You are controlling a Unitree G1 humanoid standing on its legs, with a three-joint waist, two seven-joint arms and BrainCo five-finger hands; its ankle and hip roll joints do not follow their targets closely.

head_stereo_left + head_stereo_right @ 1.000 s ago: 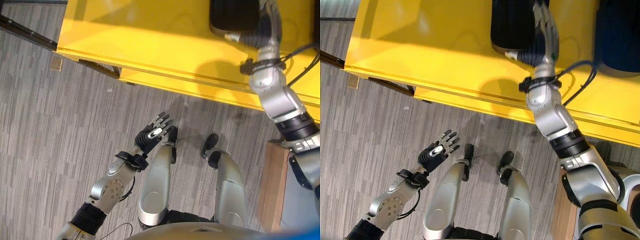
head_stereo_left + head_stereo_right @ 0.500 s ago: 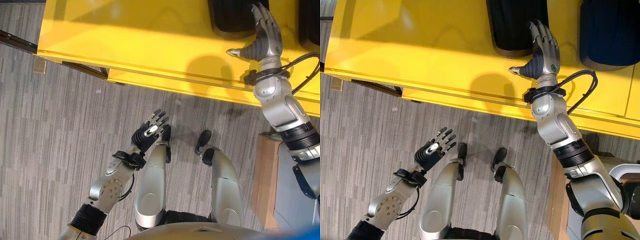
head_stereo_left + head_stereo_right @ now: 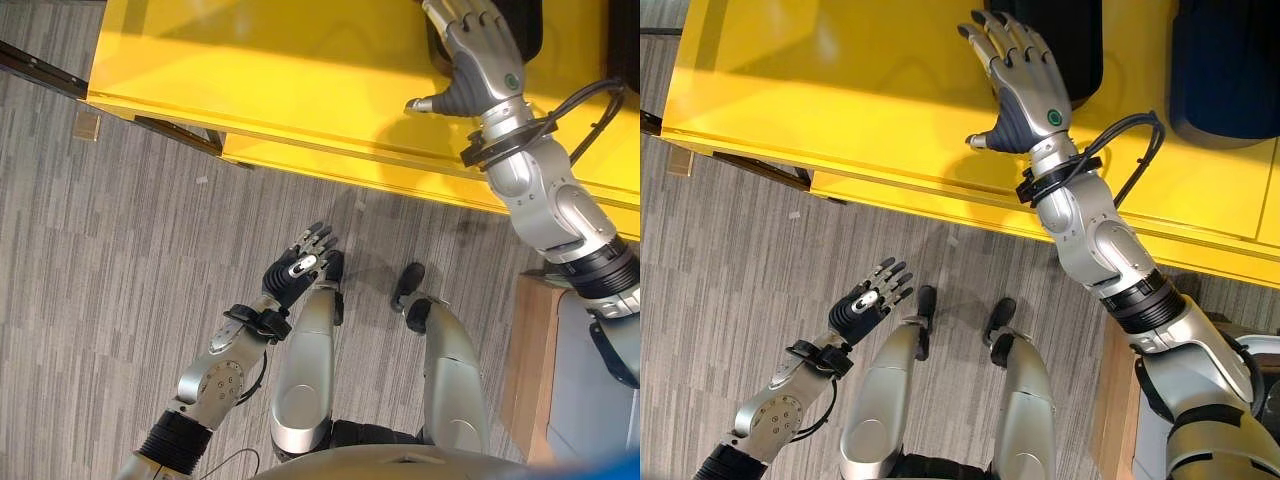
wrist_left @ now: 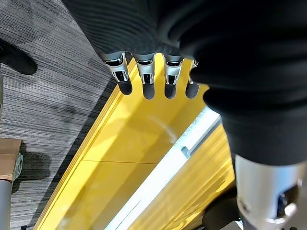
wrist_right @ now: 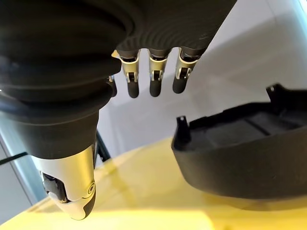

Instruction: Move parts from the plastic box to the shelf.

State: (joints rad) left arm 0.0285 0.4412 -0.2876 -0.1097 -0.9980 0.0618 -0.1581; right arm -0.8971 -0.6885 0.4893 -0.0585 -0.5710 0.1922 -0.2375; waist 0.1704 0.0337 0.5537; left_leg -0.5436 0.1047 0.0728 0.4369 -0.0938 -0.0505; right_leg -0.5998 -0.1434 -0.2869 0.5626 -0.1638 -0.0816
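- The left hand (image 3: pixel 303 262) hangs low over the grey carpet (image 3: pixel 100 250), fingers straight and relaxed, holding nothing; it looks idle, kept clear of the work.
- Farther out, the yellow shelf (image 3: pixel 840 90) spans the scene, its surface bright and bare near the front edge.
- The right hand (image 3: pixel 1025 85) hovers over that shelf with fingers spread and empty, just beside a black part (image 3: pixel 1075 40) resting on the surface, which suggests that part is already delivered.
- A 2nd dark part (image 3: pixel 1225 70) sits farther right on the shelf, apart from the first.
- The plastic box can be made out beside the right hand.
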